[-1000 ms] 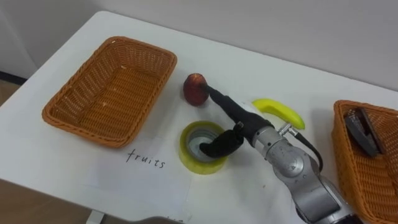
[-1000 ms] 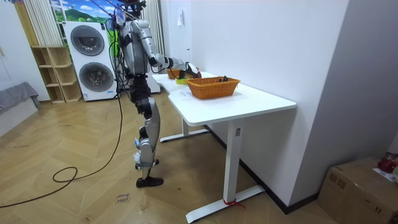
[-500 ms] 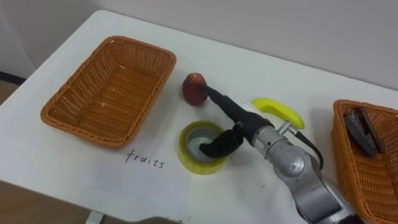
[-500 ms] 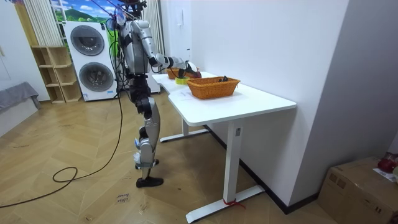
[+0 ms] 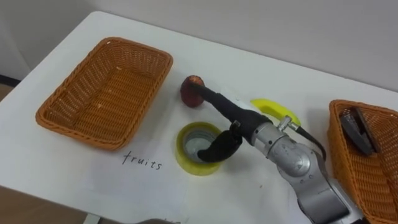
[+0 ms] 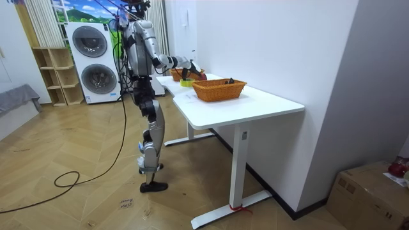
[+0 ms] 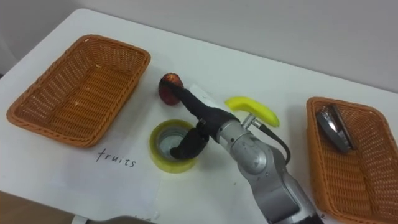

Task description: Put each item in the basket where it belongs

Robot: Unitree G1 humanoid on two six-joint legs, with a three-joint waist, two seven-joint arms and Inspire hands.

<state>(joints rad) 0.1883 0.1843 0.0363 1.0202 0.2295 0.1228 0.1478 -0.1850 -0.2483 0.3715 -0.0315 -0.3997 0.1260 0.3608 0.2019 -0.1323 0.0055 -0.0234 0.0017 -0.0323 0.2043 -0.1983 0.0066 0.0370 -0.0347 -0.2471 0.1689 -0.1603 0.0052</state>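
Right hand (image 5: pixel 239 122) at the apple (image 5: pixel 186 93)
Fingers straight and apart, tips above the apple; thumb hangs over the tape roll (image 5: pixel 185 163) beneath.

Bright, even room light falls from above. Soft, faint shadows lie on the flat white bench (image 5: pixel 56 155).

Orange woven basket (image 5: pixel 102 84), dark red apple (image 5: pixel 189 88), yellow banana (image 5: pixel 268 106), yellow tape roll (image 5: pixel 181 149), white table (image 5: pixel 261 62), black fingers (image 5: pixel 217 102)

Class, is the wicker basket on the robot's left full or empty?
Empty: only bare weave shows inside the basket; the apple lies outside it.
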